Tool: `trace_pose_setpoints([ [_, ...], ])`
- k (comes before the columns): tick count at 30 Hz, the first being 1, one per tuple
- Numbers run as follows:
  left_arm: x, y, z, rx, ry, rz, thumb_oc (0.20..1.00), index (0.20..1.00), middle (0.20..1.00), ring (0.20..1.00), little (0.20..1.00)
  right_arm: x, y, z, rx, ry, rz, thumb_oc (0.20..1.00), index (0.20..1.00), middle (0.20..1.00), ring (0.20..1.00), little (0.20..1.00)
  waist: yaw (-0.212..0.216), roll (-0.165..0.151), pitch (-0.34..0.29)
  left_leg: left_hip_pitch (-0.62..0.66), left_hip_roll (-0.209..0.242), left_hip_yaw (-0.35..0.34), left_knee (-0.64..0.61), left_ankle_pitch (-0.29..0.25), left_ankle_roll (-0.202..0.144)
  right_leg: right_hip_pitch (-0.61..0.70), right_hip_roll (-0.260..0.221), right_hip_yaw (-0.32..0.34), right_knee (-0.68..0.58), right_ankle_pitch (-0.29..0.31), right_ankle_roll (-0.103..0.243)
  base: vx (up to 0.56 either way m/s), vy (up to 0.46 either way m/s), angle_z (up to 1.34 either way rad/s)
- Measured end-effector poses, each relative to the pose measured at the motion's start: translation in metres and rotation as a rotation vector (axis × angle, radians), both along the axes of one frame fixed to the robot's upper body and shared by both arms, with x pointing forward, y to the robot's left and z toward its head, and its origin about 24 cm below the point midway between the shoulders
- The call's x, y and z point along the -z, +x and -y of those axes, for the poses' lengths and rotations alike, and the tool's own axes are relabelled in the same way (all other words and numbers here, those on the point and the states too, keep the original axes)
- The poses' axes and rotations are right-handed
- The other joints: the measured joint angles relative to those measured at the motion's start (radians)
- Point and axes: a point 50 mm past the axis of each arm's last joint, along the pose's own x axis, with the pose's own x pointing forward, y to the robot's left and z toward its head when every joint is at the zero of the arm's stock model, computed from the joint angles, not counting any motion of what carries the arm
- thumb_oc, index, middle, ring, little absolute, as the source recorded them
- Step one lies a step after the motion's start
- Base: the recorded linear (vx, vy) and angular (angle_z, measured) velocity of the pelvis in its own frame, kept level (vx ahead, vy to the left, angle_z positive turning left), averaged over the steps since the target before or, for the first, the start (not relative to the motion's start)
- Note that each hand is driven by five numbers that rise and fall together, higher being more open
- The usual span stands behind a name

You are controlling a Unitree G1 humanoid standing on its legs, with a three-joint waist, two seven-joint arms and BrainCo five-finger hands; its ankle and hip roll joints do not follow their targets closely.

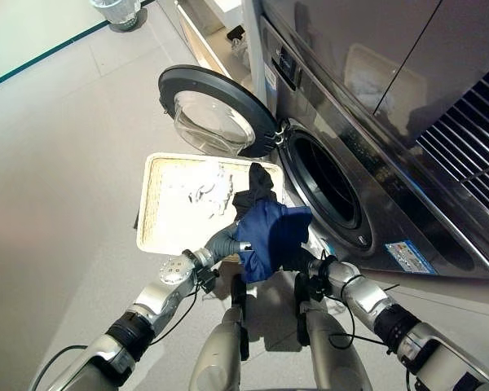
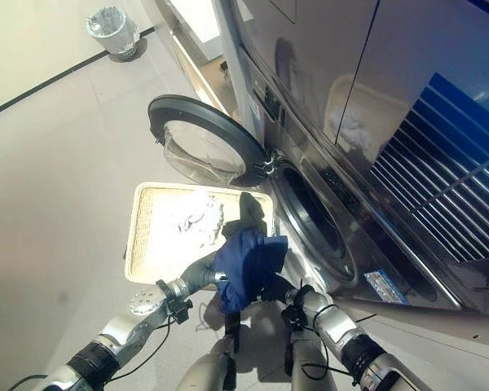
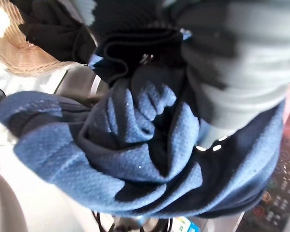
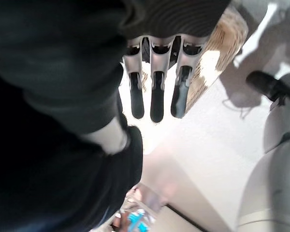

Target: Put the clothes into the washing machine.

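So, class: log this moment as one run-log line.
blue garment: held over basket | left hand: gripping | right hand: open | washer door: open

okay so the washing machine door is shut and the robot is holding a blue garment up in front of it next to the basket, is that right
Not quite: the washing machine door is swung wide open, as the left eye view shows, leaving the drum opening exposed. The rest stands: the blue garment is held up in front of it, beside the basket.

Both hands [image 1: 228, 242] raised together, close.
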Motion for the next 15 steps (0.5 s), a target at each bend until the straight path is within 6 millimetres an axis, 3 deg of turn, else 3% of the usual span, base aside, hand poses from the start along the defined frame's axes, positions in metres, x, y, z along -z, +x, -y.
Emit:
trace_pose_setpoints([
  [5, 0.006, 0.001, 0.002, -0.095, 0.006, -0.018, 0.2, 0.2, 0.2, 0.2, 0.2, 0.004, -0.002, -0.002, 0.113, 0.073, -0.032, 0.2, 0.2, 0.2, 0.2, 0.2, 0.001, -0.002, -0.001, 0.004, 0.003, 0.021, -0.01, 0.0, 0.0, 0.001, 0.002, 0.005, -0.024, 0.011, 0.002, 0.0, -0.003, -0.08],
  [15, 0.026, 0.0, -0.013, -0.233, 0.242, 0.014, 0.2, 0.2, 0.2, 0.2, 0.2, 0.01, -0.003, 0.012, 0.285, 0.134, -0.048, 0.2, 0.2, 0.2, 0.2, 0.2, 0.001, -0.002, -0.001, 0.001, 0.002, 0.026, -0.02, 0.0, 0.0, -0.004, 0.003, 0.016, -0.044, 0.02, 0.005, 0.01, 0.009, -0.03],
])
